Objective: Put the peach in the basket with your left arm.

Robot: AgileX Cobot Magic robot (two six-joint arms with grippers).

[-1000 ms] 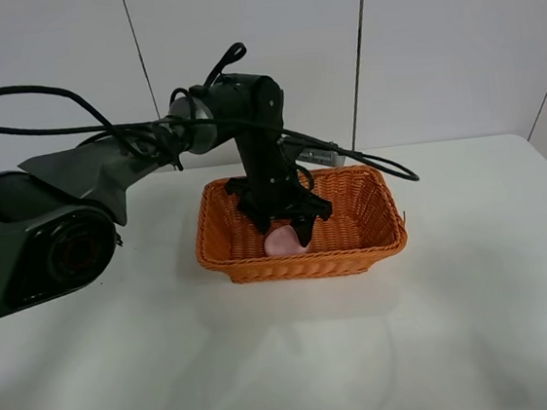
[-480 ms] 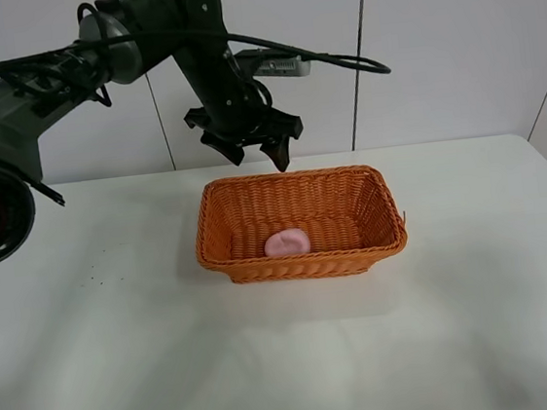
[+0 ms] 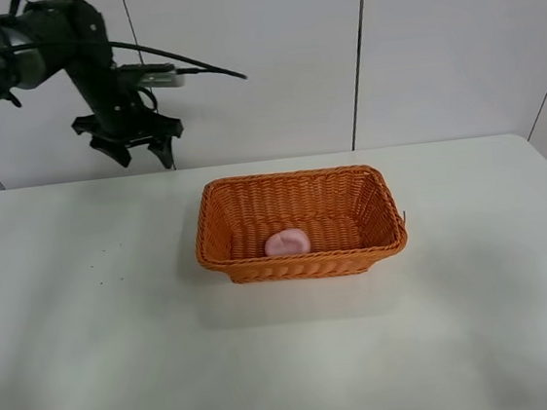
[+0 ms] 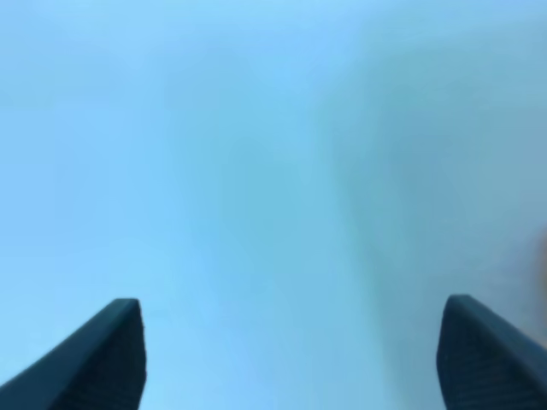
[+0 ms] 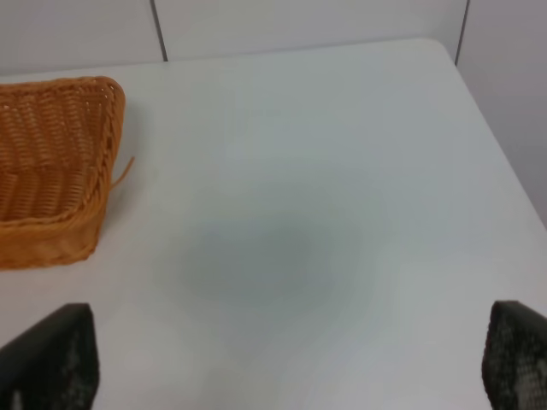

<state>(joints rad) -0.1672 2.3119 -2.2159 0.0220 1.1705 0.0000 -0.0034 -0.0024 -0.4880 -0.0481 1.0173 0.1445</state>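
The pale pink peach lies inside the orange wicker basket, near its front wall, left of the middle. My left gripper is open and empty, raised above the table's far left edge, well left of the basket. In the left wrist view its two fingertips stand wide apart over blurred bare surface. My right gripper is open and empty over bare table to the right of the basket. The right arm does not show in the high view.
The white table ends at a white panelled wall behind. The left arm's black cable trails in the air behind the gripper. The table's right edge shows in the right wrist view.
My left gripper let go of the peach in the basket, rose out of it, and swung up and far to the left. The peach stays in the basket.
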